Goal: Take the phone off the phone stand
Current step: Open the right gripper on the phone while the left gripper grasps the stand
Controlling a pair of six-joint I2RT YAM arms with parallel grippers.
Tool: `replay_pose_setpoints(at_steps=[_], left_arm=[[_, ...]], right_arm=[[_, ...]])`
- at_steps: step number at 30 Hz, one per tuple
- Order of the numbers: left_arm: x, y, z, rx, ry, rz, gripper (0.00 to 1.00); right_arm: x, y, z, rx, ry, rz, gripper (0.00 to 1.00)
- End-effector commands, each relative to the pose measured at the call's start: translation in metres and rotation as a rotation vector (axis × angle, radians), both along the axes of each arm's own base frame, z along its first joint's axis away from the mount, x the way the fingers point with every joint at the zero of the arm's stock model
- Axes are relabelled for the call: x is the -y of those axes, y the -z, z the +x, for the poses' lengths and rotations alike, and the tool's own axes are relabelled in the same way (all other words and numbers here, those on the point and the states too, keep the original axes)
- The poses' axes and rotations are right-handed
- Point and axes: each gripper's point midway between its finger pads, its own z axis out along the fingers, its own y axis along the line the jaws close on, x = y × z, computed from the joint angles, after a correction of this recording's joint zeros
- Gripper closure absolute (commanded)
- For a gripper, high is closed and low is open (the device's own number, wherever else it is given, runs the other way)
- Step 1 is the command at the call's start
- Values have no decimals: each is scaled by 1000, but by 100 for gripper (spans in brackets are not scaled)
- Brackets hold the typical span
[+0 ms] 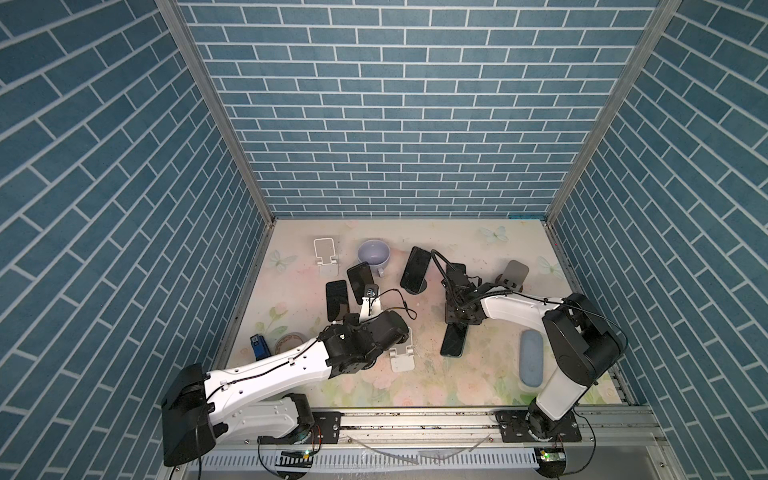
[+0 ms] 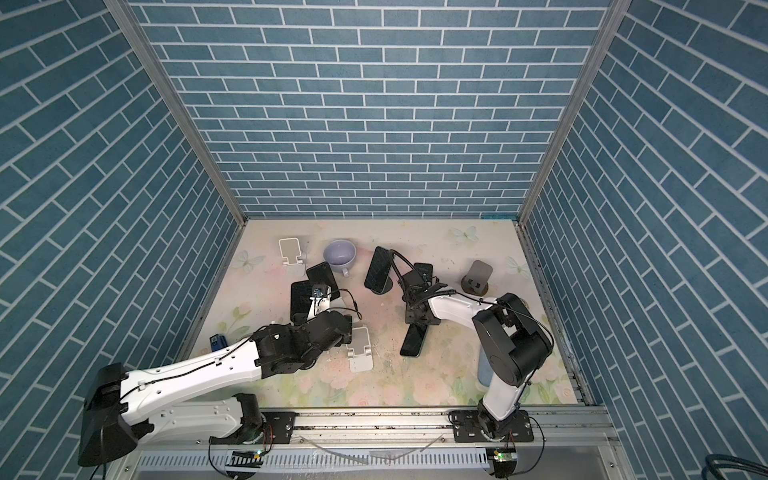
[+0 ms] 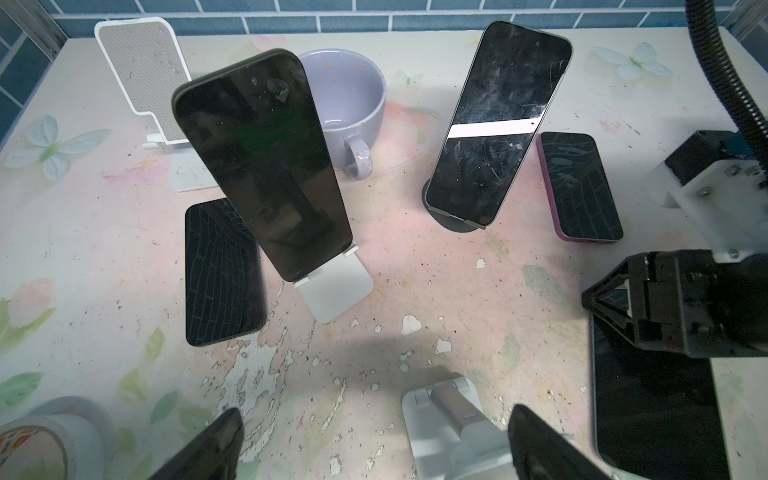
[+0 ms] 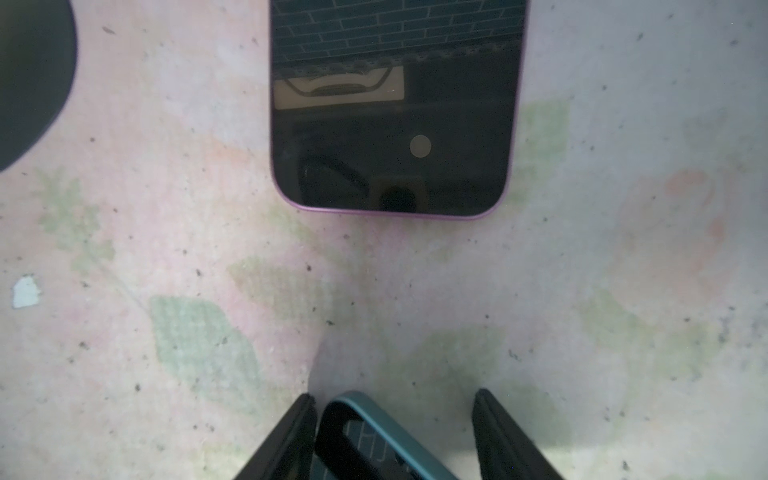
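Black phone propped on its white stand — lower edge in the lip, long axis rising and leaning away from the left hand. That hand hovers spread wide just short of it, and looks the nearer of the two. The right hand is pressed in on a teal-rimmed phone lying flat on the bench, well apart. A second phone leans on a dark round stand between the arms.
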Motion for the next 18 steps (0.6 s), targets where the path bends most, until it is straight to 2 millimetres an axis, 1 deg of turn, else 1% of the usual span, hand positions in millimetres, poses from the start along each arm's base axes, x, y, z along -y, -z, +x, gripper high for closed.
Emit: replay_pose_setpoints(at_steps=[1,5,8,12,18], left_arm=[[-5,-1,-2,6,-3,9,0],[-5,0,-3,5,-2,7,0],[-5,2,-3,0,-1,10,0],[-3,4,-4,-8,5,9,0],[-2,5,-5,-15,6,10,0]], right_arm=[[17,28,-23,-103,47,-53,37],[16,25,-25,-104,38,-44,30],[13,26,-25,-105,33,-31,28],[9,28,-22,-102,29,-18,26],[9,31,-21,-102,24,-22,25]])
